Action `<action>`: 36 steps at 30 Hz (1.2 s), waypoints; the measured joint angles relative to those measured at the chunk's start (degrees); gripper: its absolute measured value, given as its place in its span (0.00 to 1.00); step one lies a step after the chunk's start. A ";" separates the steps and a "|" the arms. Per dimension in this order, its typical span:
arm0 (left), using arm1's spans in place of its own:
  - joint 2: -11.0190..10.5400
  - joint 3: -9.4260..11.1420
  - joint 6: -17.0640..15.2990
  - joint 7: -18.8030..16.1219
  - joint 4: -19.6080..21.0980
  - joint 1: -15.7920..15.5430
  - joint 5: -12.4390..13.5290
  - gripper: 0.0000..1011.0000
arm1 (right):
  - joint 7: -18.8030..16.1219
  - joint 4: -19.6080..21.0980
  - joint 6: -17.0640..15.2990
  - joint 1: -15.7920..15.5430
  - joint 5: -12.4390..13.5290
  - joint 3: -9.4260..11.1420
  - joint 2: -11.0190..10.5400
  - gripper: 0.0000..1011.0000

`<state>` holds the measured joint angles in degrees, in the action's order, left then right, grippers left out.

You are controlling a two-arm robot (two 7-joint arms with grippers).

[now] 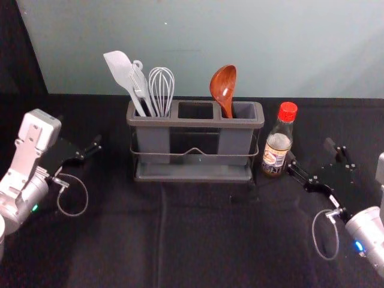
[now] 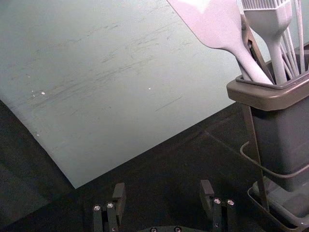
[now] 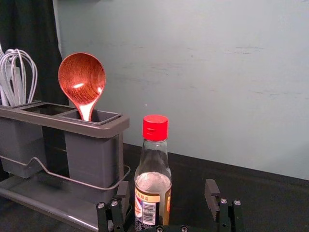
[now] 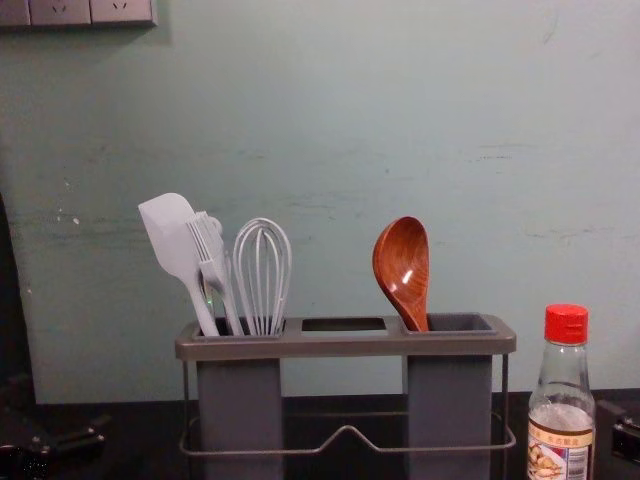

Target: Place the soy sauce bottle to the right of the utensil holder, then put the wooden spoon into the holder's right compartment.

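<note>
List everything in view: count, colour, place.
utensil holder: 1, grey-brown, mid-table
spatula: 1, whitish, left compartment
brush: 1, whitish, left compartment
whisk: 1, whitish, left compartment
partly hidden utensil: at least 1, greyish, behind brush
wooden spoon: 1, red-brown, right compartment
soy sauce bottle: 1, clear with red cap, right of holder
table cloth: 1, black, underneath
wall: 1, grey-green, behind
socket panel: 1, greyish, upper-left wall
left gripper: 1, black, left of holder, open
right gripper: 1, black, right beside bottle, open

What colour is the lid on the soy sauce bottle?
The lid is bright red. It shows best in the right wrist view.
</note>
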<state>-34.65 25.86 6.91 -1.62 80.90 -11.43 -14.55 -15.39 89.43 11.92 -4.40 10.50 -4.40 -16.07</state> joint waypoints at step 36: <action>0.00 0.00 0.00 0.00 0.00 0.00 0.00 0.99 | 0.03 0.04 0.01 -0.03 0.01 0.00 0.00 0.99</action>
<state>-34.65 25.86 6.91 -1.62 80.90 -11.43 -14.55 -15.36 89.47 11.93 -4.43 10.50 -4.40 -16.07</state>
